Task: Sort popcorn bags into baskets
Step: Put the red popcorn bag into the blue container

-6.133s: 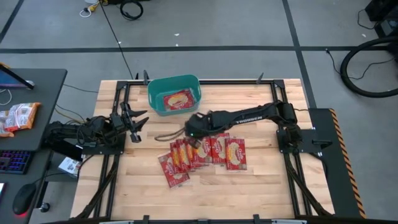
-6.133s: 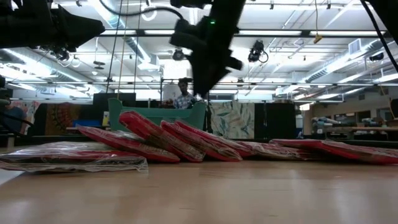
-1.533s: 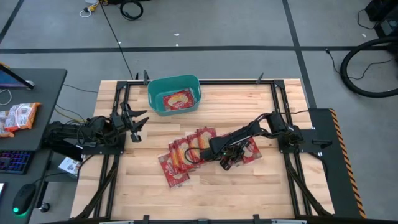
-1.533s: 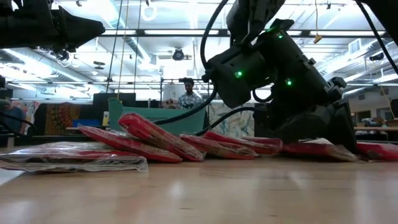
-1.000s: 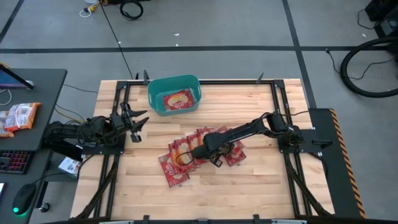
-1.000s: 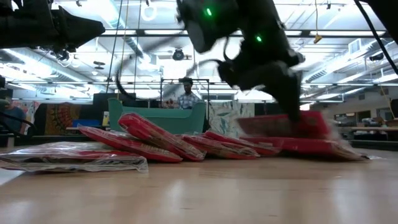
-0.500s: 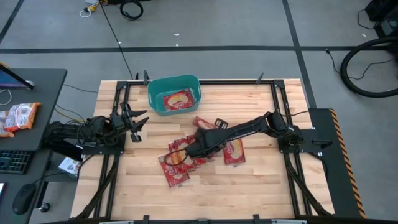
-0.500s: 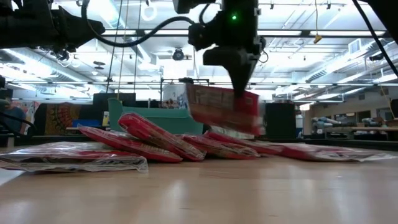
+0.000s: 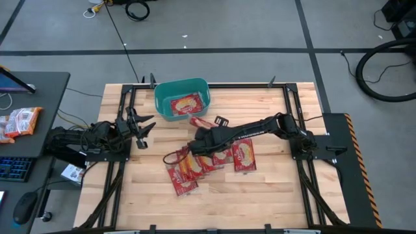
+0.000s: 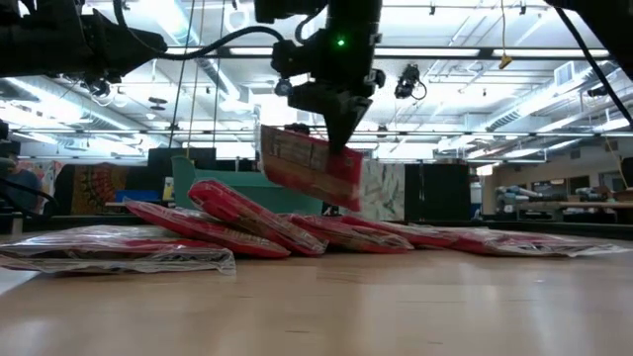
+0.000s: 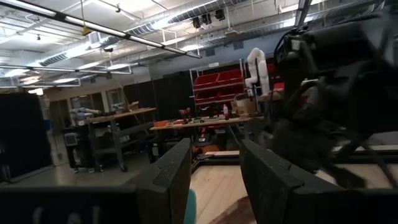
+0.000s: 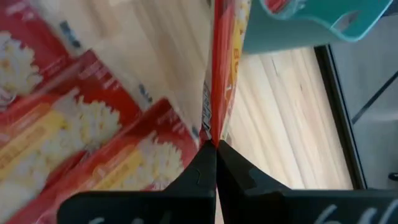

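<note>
The right gripper [image 10: 336,138] is pinching a small flat red popcorn bag [image 10: 309,165] with a yellow-orange picture and white trim, its fingers clenched on the bag's edge. In the low view the bag is hanging clear above the wooden table [image 9: 273,188], its long axis tilting down toward the picture's right. In the high view it [image 9: 199,122] is sitting just beside the teal-blue rectangular plastic tub [image 9: 162,104] with rounded corners, between the tub and the overlapping row of red bags [image 9: 208,159] lying flat on the table. One more red bag [image 9: 185,103] is lying inside the tub. The right wrist view is showing the held bag [image 12: 224,62] edge-on, pointing toward the tub's rim [image 12: 311,25]. The left gripper [image 9: 142,127] is waiting at the table's left edge with its fingers [image 11: 171,177] released and apart.
</note>
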Available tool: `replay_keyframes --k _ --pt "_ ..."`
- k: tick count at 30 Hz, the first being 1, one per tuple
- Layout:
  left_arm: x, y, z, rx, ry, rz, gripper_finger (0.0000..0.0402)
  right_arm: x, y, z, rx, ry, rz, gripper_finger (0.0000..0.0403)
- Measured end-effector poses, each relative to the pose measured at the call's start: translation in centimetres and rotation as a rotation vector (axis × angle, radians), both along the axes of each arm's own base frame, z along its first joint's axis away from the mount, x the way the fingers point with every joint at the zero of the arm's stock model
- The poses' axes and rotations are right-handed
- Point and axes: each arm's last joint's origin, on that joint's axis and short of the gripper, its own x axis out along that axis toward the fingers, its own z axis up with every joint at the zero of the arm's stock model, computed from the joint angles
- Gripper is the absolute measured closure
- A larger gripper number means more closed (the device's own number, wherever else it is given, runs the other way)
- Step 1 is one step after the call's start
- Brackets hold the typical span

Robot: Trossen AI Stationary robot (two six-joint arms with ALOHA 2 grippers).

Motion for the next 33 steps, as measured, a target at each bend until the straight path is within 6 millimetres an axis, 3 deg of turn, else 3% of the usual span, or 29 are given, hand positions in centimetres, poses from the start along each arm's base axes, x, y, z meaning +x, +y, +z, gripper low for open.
replay_keyframes --k 8,15,23,26,33 --pt "0.2 -0.9 0.0 0.051 -0.012 -0.299 0.026 1.6 -2.7 2.9 -0.017 -0.14 -0.002 0.04" --pt "0.2 -0.8 0.1 0.045 -0.021 -0.279 0.026 3.8 -4.7 4.9 -0.064 -0.295 0.11 0.04" --pt "0.2 -0.8 0.1 0.068 -0.014 -0.269 0.026 5.2 -8.1 6.2 -0.259 -0.338 0.178 0.04" --pt "0.2 -0.7 0.0 0.064 -0.013 -0.256 0.026 5.2 -10.2 5.8 -0.288 -0.306 0.18 0.04" --pt "0.1 -0.6 0.0 0.052 -0.011 -0.217 0.026 4.3 -15.5 2.8 -0.253 -0.261 0.109 0.0399"
